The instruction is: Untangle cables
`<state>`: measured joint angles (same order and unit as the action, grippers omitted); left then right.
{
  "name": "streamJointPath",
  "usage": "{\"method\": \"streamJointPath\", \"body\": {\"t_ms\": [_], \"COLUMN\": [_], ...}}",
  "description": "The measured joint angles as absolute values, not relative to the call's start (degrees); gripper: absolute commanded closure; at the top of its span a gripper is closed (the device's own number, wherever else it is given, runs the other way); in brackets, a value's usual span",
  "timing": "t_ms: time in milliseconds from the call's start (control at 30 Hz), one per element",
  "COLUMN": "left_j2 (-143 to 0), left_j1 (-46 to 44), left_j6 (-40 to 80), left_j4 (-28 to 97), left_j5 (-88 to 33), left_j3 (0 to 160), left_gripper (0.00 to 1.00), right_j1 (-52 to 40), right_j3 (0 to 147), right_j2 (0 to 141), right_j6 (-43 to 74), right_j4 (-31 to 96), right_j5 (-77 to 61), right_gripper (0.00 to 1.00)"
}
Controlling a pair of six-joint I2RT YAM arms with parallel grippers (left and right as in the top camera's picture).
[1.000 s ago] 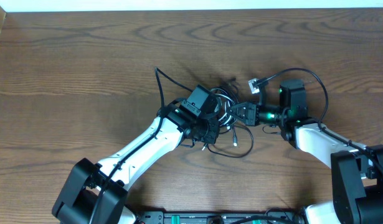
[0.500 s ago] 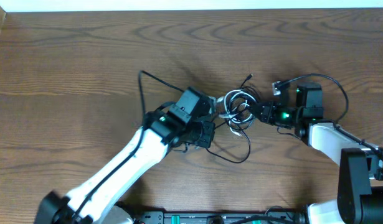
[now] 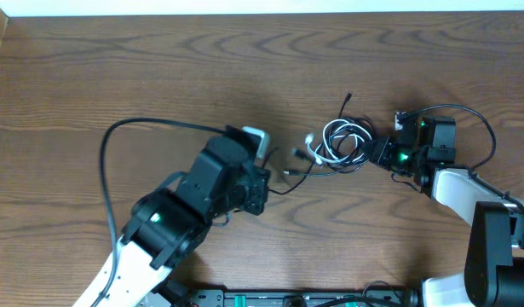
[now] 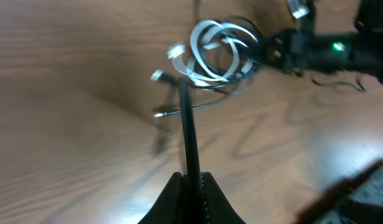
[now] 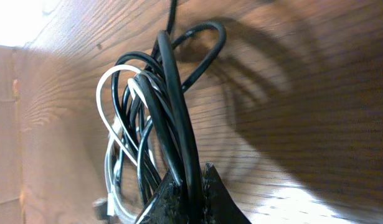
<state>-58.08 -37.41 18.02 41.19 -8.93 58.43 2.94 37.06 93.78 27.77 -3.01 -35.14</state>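
Observation:
The cables (image 3: 340,141) form a small tangle of black loops and one white cord right of the table's middle. My right gripper (image 3: 378,153) is shut on the tangle's right side. In the right wrist view its jaws (image 5: 190,182) pinch thick black strands, with the white cord (image 5: 109,127) looping to their left. My left gripper (image 3: 267,188) is shut on one black cable (image 4: 186,124), which hangs in a slack curve from its jaws (image 4: 192,182) to the tangle (image 4: 219,53). The left arm's own wire arcs over it.
The left arm (image 3: 172,222) fills the lower left of the table. The right arm (image 3: 453,183) sits at the right edge, with its own thick black wire (image 3: 479,128) curving above it. A plug end (image 3: 348,99) sticks up from the tangle.
My left gripper has pulled left and toward the front, drawing a black cable out. The right gripper has carried the tangle to the right.

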Motion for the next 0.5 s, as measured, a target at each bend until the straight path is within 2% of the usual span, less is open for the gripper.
{"method": "streamJointPath", "body": {"t_ms": [167, 500], "left_j2": [-56.5, -61.9], "left_j1": [-37.4, -37.4], "left_j6": [18.2, 19.7], "left_j4": [43.0, 45.7], "left_j5": [-2.7, -0.5], "left_j3": [58.4, 58.4], "left_gripper": [0.92, 0.92], "right_j1": [2.9, 2.9], "right_j3": [37.1, 37.1], "right_j2": [93.8, 93.8], "right_j6": [27.8, 27.8], "right_j4": [-2.9, -3.9], "right_j5": [-34.2, -35.7], "right_gripper": [0.99, 0.99]}}
